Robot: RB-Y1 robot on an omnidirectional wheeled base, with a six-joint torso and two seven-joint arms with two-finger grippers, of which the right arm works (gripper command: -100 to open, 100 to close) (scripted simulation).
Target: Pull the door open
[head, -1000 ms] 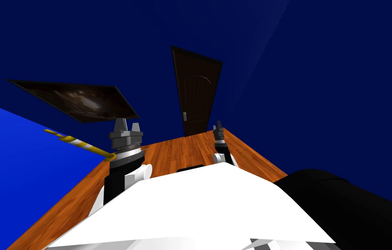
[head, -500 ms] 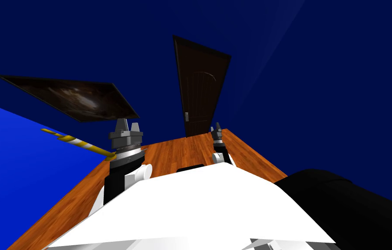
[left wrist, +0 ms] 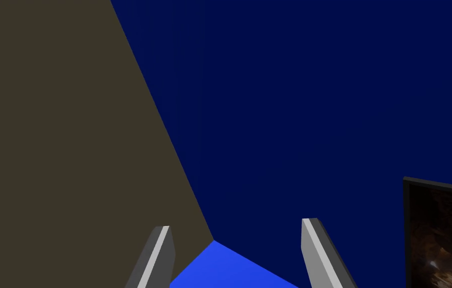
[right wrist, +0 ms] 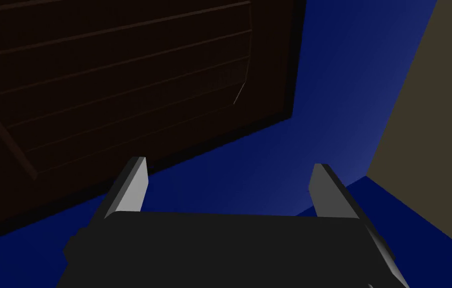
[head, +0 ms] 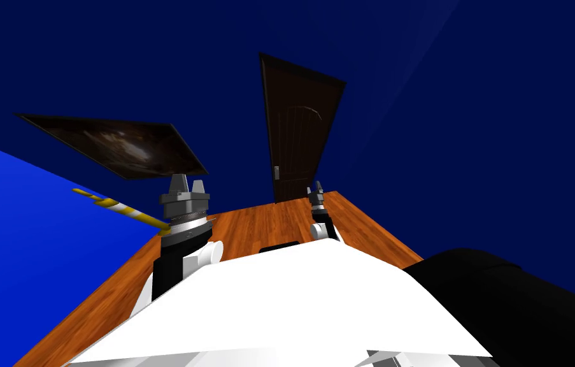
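Ahead of your right hand [head: 316, 189], the orange-brown plank floor [head: 260, 223] runs open to the tall dark brown panelled door [head: 298, 121], which blocks the far end. Its small pale handle [head: 276, 172] sits at the door's left edge. A yellow-and-white striped rod [head: 123, 211] slants in just beside your left hand [head: 184, 183], below a dark framed picture [head: 120, 143]. A bulky black shape [head: 509, 306] crowds your right side.

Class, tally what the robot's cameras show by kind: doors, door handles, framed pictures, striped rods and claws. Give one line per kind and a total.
Doors: 1, the dark door
Door handles: 1, the handle
Framed pictures: 1, the framed picture
Striped rods: 1, the yellow and white striped rod
Claws: 2, the left claw and the right claw, both open
Total: 6
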